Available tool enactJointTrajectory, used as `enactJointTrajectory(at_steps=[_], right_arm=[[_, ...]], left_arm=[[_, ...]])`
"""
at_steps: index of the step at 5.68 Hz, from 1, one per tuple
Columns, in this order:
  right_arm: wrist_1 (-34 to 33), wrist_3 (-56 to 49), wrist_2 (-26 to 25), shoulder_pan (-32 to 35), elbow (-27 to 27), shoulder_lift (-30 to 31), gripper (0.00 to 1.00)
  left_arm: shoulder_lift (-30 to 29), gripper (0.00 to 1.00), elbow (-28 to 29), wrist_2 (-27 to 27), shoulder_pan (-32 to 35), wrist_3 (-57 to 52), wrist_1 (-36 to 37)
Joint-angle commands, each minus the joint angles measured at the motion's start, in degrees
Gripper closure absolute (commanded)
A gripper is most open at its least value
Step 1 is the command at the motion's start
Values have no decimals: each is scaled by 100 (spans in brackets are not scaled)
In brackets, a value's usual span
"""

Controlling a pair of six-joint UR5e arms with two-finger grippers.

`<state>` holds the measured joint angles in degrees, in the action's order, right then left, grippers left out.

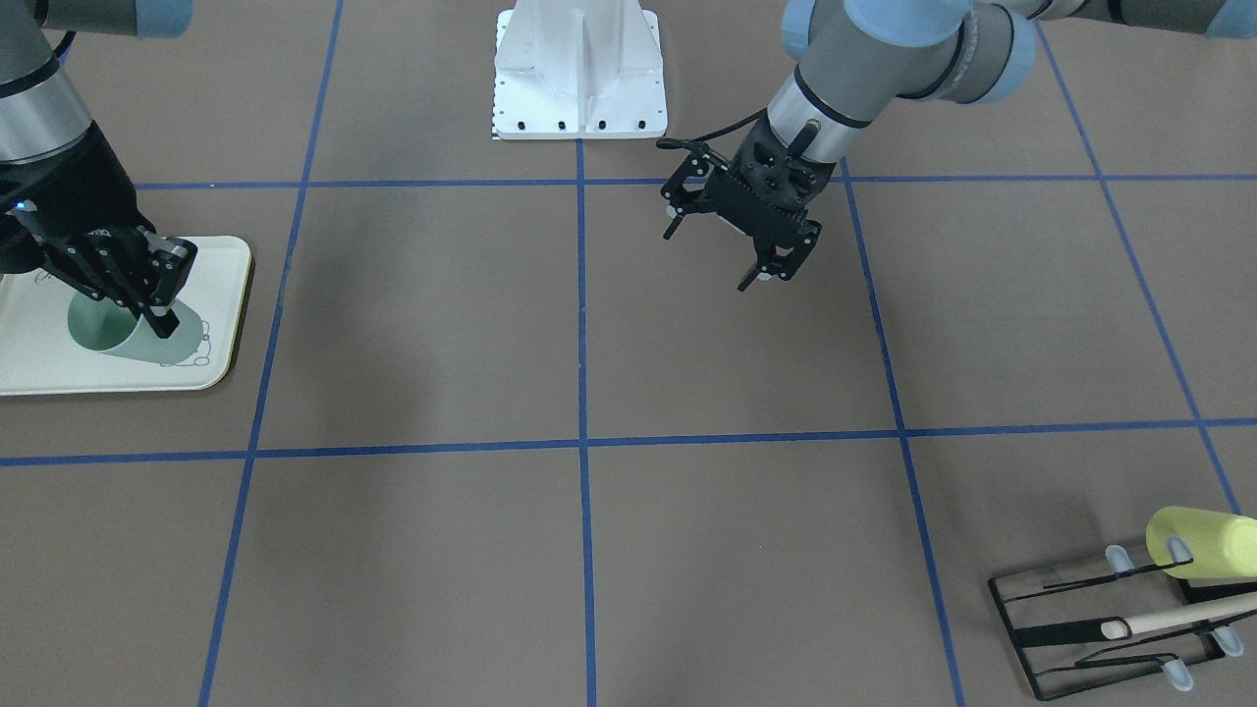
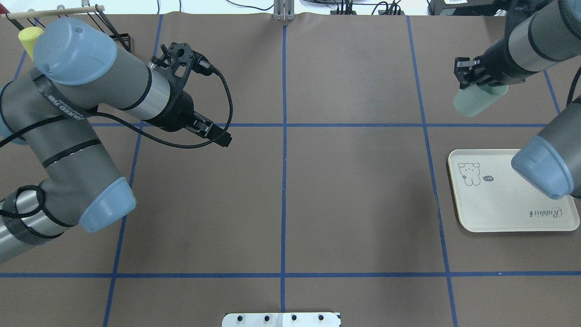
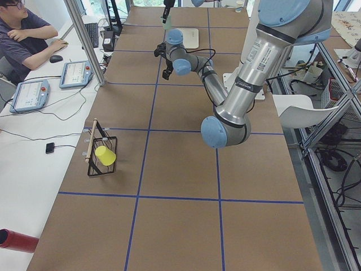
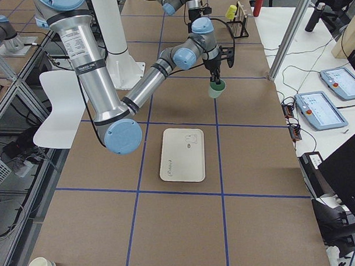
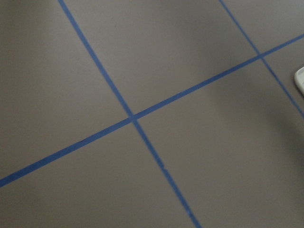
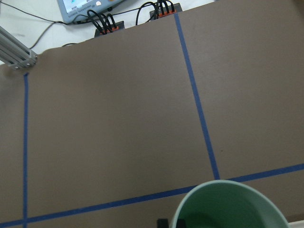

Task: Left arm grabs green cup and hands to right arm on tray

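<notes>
Far left: yellow-green cup (image 2: pixel 29 38) on the black wire rack (image 2: pixel 120 38), not mine to touch. My left gripper (image 1: pixel 709 257) hangs above the table (image 2: pixel 354 204) near the left-centre tape cross, jaws spread wide, nothing between them.

Going right: only blue tape lines (image 2: pixel 283 181) show on the stretch of table between my two grippers, which are well apart.

Right side: my right gripper (image 2: pixel 474 81) is pinched on the rim of the green cup (image 2: pixel 479 101). The cup is in the air, looks tilted, over the table on the far side of the tray (image 2: pixel 499 213), not over it and not touching it. The front view makes it seem above the tray; the overhead and right-side views say otherwise.

Step, as I judge it: hand-over done, placing left to do. The next move calls for the right arm to bring the cup back toward my base until it is over the tray, level it, lower it, then let go.

Edges: the tray's raised rim should be cleared from above. My own right elbow (image 2: pixel 544 175) overhangs the tray's right part, so the left part by the bunny drawing (image 2: pixel 470 175) has more room. The far table edge lies beyond the cup.
</notes>
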<state>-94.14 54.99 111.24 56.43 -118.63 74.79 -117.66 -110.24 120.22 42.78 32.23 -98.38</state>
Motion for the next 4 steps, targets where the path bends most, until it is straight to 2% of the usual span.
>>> enactJointTrajectory(at_steps=[1,3,4], right_arm=[[715,-409,-50,-44,-248,1146,100],[2830,-410,28,-44,-39,2614,100],[3475,-410,11,-53,110,3090,100]], left_arm=[[1412,0,-793,88,421,-761,688],[2708,0,-1008,186,1455,-2064,706],[3087,0,-825,430,2157,-2472,723]])
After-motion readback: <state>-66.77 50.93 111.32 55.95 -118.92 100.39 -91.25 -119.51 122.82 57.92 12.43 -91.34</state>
